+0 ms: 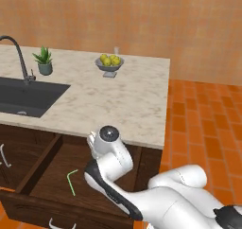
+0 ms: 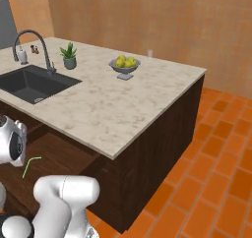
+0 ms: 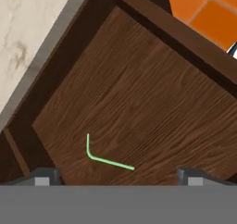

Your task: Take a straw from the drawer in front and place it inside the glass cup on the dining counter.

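From the left base view I see the straw flat in the open drawer. From the right, the glass cup probably stands far across the desk. In the hand view my jaws gape empty, the straw between and just ahead, its long leg crosswise.

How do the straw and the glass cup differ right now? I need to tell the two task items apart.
The straw is a thin light-green stick with a bend, while the glass cup is a small clear tumbler. The straw lies flat on the open drawer's wooden floor; the glass cup stands upright on the dining counter's far edge, behind the bowl of lemons. Neither is held.
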You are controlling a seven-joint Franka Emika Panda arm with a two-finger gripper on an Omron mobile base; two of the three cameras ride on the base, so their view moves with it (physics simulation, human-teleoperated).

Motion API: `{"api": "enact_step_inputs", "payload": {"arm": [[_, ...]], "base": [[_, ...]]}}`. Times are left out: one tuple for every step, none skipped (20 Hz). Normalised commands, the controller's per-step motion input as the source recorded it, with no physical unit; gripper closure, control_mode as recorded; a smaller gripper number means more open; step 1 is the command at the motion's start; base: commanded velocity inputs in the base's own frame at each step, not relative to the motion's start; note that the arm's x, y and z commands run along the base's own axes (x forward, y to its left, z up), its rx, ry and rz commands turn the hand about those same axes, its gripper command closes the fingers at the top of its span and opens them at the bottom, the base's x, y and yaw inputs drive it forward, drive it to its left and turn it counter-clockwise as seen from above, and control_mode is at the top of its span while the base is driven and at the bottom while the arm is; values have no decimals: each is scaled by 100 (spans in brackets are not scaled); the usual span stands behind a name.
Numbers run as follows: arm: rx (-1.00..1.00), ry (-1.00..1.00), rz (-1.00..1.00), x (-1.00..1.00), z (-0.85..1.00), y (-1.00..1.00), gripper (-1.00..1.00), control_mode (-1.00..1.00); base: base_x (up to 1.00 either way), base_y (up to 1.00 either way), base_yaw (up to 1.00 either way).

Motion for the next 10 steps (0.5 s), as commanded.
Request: {"api": "enact_step_inputs", "payload": {"arm": [[0,34,-10,61,0,23,-100,-100],[0,34,-6,66,0,26,-100,-100],[0,32,-3,65,0,26,-100,-100],[0,28,-1,61,-4,25,-100,-100],[0,23,-2,59,-14,29,-100,-100],[0,18,-2,53,-16,33,-100,-100],[0,13,-1,50,-14,43,-100,-100],[0,11,0,45,-11,46,-100,-100],[-1,9,0,38,-14,44,-100,-100],[-2,9,0,37,-16,40,-100,-100]], "base": [[0,0,0],[0,0,0],[0,0,0],[0,0,0],[0,0,0],[0,0,0],[0,0,0],[0,0,0],[0,0,0],[0,0,0]]}}
